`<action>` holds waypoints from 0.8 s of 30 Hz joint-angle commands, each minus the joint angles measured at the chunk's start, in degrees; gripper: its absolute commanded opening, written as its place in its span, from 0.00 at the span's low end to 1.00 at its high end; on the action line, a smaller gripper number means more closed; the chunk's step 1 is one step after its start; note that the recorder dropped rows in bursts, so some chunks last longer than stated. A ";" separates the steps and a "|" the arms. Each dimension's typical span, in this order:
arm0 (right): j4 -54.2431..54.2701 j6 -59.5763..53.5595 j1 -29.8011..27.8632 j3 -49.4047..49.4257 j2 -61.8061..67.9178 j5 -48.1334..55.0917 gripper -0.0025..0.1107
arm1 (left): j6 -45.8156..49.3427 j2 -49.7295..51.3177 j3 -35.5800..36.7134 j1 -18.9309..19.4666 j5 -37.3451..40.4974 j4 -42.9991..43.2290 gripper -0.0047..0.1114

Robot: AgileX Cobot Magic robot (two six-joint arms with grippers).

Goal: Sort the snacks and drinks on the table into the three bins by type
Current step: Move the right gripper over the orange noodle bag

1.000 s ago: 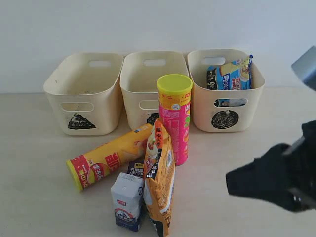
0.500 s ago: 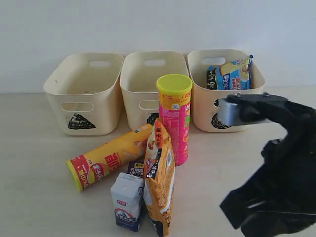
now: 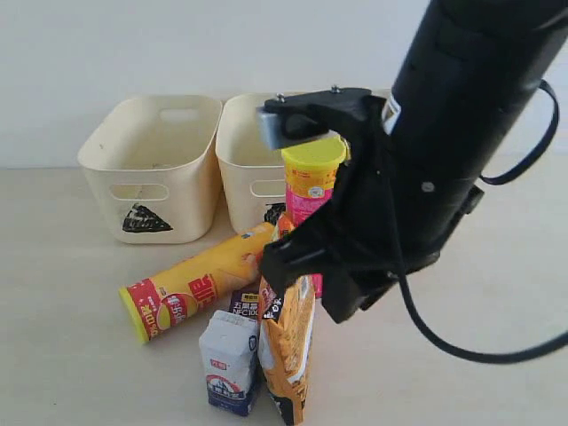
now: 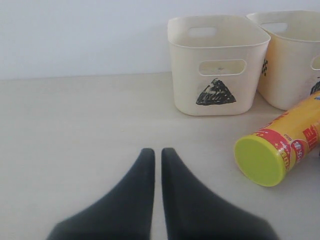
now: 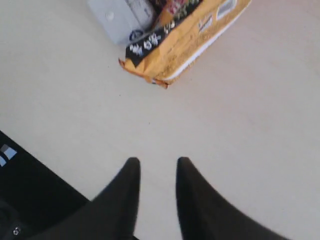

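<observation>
The pink chip tube [image 3: 308, 188] stands upright, with the yellow-and-red tube [image 3: 191, 288] [image 4: 285, 147] lying beside it. In front of them are the orange bag [image 3: 288, 346] [image 5: 185, 37], the milk carton [image 3: 231, 359] [image 5: 120, 17] and the purple juice box [image 3: 244, 303]. The triangle bin [image 3: 151, 169] [image 4: 215, 65] and the middle bin [image 3: 244, 151] [image 4: 290, 55] look empty. My right arm [image 3: 426, 169] hides the third bin and the noodle pack. My right gripper [image 5: 155, 161] is open over bare table [image 5: 250, 125], short of the orange bag. My left gripper [image 4: 155, 150] is shut and holds nothing.
A pale wall runs behind the bins. Bare table [image 3: 62, 355] lies to the left of the snack pile. A dark edge [image 5: 30, 185] shows beside my right gripper.
My right arm has swung from the lower right up and leftward, now covering the right bin and standing over the snack pile. Its jaws have parted. The left gripper stays shut.
</observation>
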 commanded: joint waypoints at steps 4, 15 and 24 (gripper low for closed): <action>-2.45 3.77 0.22 -4.55 5.88 0.20 0.80 | -0.35 -0.19 -0.19 -0.47 -0.56 -0.20 0.07; -11.89 17.55 0.22 -4.71 9.90 -3.76 0.80 | -0.35 -0.19 -0.19 -0.47 -0.56 -0.20 0.07; -13.06 22.58 -0.08 -4.71 12.04 -11.51 0.80 | -0.35 -0.19 -0.19 -0.47 -0.56 -0.20 0.07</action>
